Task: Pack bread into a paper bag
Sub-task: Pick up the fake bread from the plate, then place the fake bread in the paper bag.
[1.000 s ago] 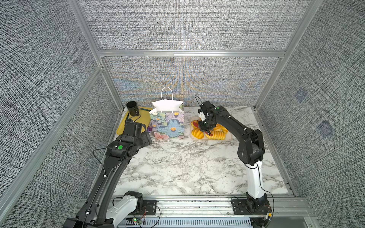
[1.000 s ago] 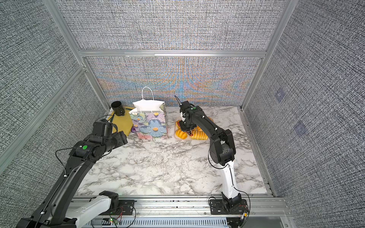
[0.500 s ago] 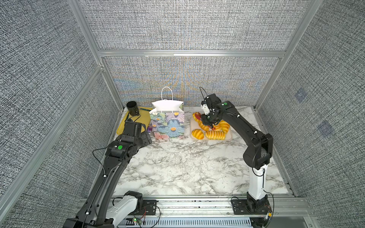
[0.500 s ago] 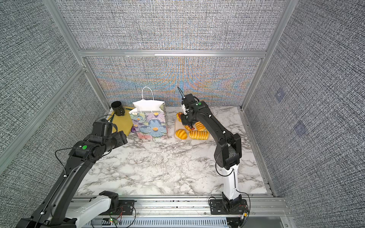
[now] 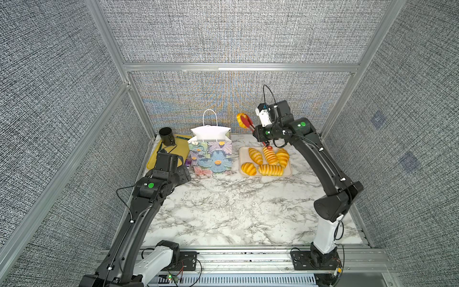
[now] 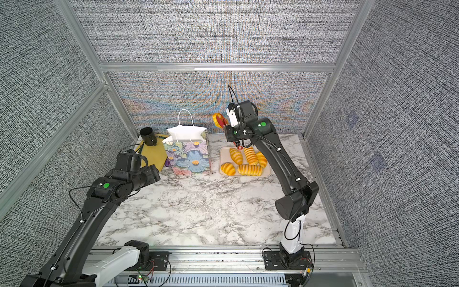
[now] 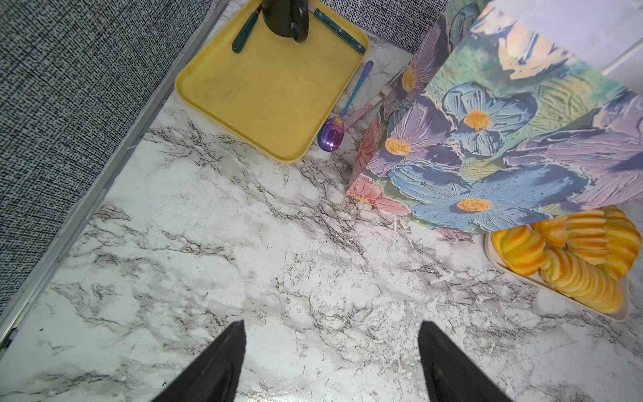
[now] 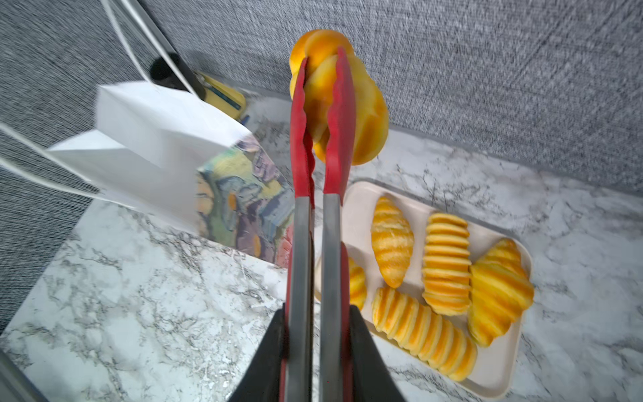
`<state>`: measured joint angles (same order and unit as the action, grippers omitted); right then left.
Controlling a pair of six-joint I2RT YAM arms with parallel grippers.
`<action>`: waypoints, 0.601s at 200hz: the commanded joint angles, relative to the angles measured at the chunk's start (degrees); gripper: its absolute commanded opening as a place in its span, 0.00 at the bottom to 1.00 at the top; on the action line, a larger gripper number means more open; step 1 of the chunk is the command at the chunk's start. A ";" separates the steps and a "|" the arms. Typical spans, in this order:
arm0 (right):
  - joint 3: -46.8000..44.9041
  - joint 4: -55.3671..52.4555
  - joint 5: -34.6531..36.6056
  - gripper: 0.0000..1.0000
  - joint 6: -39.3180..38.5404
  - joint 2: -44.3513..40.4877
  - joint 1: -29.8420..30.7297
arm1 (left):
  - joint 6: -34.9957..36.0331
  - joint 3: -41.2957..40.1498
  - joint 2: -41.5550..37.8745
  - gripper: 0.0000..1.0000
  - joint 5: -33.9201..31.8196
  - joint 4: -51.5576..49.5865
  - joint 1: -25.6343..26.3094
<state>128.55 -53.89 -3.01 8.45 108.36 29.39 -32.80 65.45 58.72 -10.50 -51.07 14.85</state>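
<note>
**One Pastry Lifted in Tongs Beside the Bag**

In both top views we saw the right gripper (image 5: 258, 133) clamped tight on a pair of red-tipped metal tongs (image 5: 248, 123). The tongs pinched one glossy golden-yellow ridged pastry (image 5: 239, 116) in the air, higher than the rim of the flower-printed paper gift bag (image 5: 211, 155) and to its beige-tray side, not inside it. The bag stood upright and open-topped on the white marble-patterned table (image 5: 223, 211), between a flat yellow tray (image 5: 182, 149) and a shallow beige tray (image 5: 244, 150). Five more golden pastries (image 5: 269, 161) lay on the beige tray. A black cylindrical cup (image 5: 167, 136) stood at the yellow tray's far end. The left gripper (image 5: 184, 174) hung high to the front left of the bag.

In the left wrist view the left gripper (image 7: 330, 327) stood wide open over bare marble, with nothing between its fingers. An iridescent purple spoon (image 7: 332, 134) lay on the table between the yellow tray (image 7: 271, 87) and the bag (image 7: 487, 146).

In the right wrist view the right gripper (image 8: 315, 320) squeezed the tongs (image 8: 301, 146) until their arms ran almost parallel. The lifted pastry (image 8: 365, 115) sat gripped between the red tips. The bag's white inside (image 8: 149, 132) showed, somewhat blurred, and the five pastries (image 8: 445, 264) rested on the beige tray (image 8: 494, 365).
</note>
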 commanded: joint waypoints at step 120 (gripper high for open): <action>-6.83 7.11 -6.16 0.27 -5.63 -5.94 7.11 | -0.25 -0.06 0.46 0.81 0.92 0.27 -0.06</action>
<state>119.48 -48.25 -6.92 4.01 101.16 35.81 -32.84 65.45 59.09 -10.31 -51.07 14.85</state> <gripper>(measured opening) 0.264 0.811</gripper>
